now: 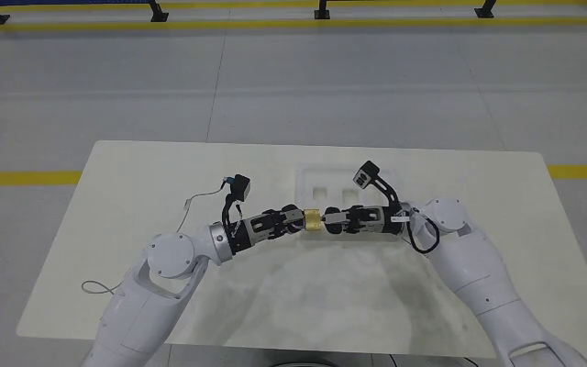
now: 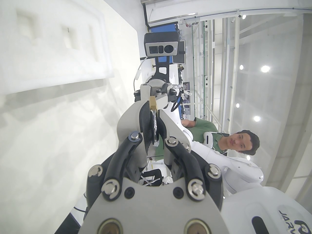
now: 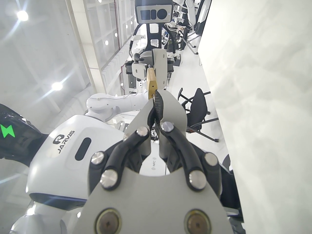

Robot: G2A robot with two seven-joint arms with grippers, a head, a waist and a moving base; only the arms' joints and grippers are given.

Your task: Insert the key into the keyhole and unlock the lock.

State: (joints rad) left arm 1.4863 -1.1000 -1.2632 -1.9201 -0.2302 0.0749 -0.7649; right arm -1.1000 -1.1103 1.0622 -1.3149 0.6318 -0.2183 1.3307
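The brass lock hangs in the air over the middle of the bench, caught between the two arms. The left fingers are clenched on its silver shackle, with the brass body sticking out past their tips. The right fingers are pinched tight on the key at the lock's opposite end face; only a sliver of it shows. A white foam tray lies on the bench just beyond the lock.
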